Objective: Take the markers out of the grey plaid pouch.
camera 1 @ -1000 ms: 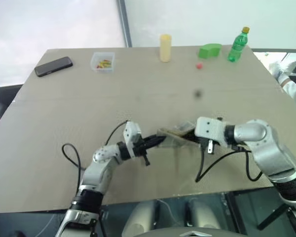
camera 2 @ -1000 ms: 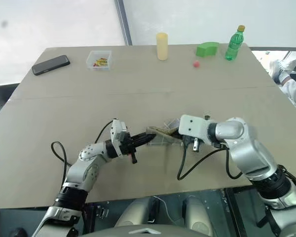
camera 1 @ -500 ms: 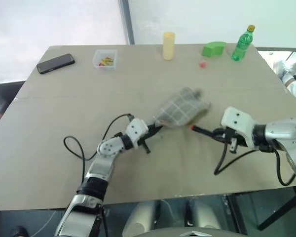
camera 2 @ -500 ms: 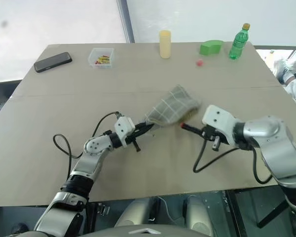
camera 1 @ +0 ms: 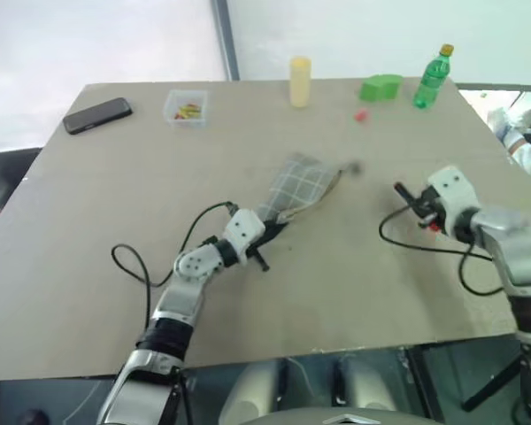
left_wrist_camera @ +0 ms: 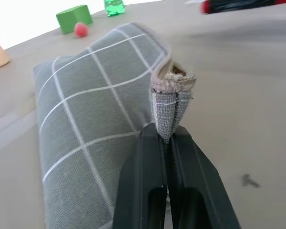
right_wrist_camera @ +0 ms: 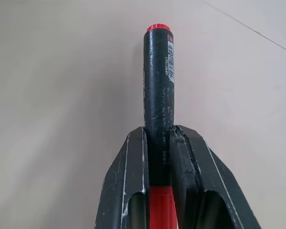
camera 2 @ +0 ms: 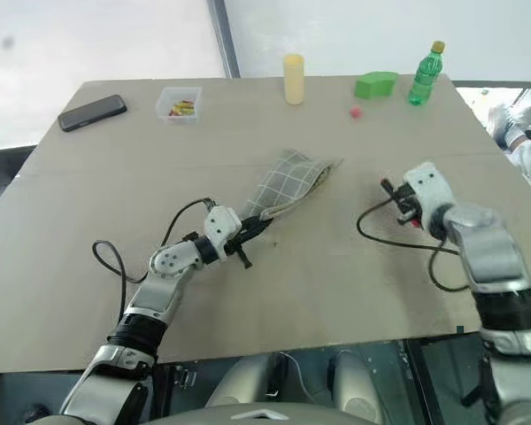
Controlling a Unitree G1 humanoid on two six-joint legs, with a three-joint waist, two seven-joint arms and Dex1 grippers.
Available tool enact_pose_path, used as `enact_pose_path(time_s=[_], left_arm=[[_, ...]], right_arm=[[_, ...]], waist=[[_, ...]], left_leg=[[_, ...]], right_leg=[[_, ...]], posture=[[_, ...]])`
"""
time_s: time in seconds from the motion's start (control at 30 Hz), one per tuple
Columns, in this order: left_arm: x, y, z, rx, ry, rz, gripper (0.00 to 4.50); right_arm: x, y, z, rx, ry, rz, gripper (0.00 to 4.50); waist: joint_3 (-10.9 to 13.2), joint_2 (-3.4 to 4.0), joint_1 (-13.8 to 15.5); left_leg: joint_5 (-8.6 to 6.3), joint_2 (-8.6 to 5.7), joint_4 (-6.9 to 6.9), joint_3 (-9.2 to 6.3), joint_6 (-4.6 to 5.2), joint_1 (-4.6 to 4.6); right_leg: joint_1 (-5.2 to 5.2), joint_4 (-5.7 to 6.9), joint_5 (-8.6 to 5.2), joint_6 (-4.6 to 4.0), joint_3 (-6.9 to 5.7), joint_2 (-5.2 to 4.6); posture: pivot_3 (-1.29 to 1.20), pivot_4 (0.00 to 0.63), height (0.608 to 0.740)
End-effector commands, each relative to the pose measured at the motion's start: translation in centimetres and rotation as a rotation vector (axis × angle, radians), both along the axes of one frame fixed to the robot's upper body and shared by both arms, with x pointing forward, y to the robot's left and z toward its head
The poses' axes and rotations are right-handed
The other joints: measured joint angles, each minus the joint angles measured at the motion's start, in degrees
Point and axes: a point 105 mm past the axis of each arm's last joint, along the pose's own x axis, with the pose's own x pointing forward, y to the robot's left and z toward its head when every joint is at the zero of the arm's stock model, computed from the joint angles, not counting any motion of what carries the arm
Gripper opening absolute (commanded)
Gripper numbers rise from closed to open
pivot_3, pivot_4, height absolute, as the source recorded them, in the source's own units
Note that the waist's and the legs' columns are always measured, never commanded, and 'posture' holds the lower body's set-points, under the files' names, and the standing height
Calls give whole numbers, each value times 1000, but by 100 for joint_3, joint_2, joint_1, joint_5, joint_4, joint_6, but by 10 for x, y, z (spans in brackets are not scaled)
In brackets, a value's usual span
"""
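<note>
My L gripper is clamped tight on a bunched corner of the grey plaid pouch, near the table's front half. From the pinch the pouch runs away from the fingers, fwd and to my right, far end lifted a bit off the surface; olive lining shows along the edge.

R gripper sits well apart from the pouch, off to its right, over bare table. Its fingers pinch a marker: black body, red tip poking out past the fingertips, red section back between the fingers. Can't tell if any other markers are inside the pouch.

Beyond both grippers, along the far edge: black phone and clear box on the L side, yellow cylinder mid, small red ball, green block and green bottle past the R gripper.
</note>
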Motion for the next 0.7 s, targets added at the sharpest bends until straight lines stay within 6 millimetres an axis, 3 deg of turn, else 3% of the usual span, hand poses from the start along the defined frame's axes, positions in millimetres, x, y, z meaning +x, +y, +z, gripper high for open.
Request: enact_pose_path(time_s=[0.03, 0.23, 0.33, 0.43, 0.57, 0.7], left_arm=[[-11, -10, 8, -21, -5, -72, 0], [-22, -13, 15, -92, 35, -114, 0], [-28, -14, 22, -133, 55, -150, 0], [-33, -17, 31, -191, 86, -177, 0], [-23, -15, 43, -292, 61, -121, 0], [-31, -9, 58, -434, 223, -286, 0]], right_arm=[[12, -7, -5, -57, -29, -59, 162], [12, -2, -14, -63, -25, -51, 2968], [6, 2, -3, -46, -73, -19, 4337], [-5, 12, 21, 9, -153, 54, 4337], [-32, 31, 54, 55, -235, 214, 4337], [-61, 45, 83, 104, -290, 339, 4337]], waist=[[0, 1, -9], [-1, 2, -36], [-1, 3, -36], [2, 7, -39], [10, 20, -25], [10, 19, -21]], left_leg=[[3, -4, -4, 1, -4, -2], [-2, -10, -6, 13, 6, 2], [-12, -2, -6, 11, 22, 6], [-13, 3, -7, 8, 25, 4], [-14, -2, -5, 10, 27, 2], [-15, -2, -1, 6, 28, 0]], right_leg=[[-4, -1, 0, 0, 2, -3], [-6, -1, 0, 1, 18, -6], [-5, 3, 0, 0, 15, 1], [-6, 5, 0, 0, 14, 4], [-6, 3, 0, 1, 16, 2], [-3, 0, 0, 3, 7, 2]], posture=[[0, 150, 740], [0, 150, 740], [0, 150, 740], [0, 150, 740], [0, 150, 740], [0, 150, 740]])
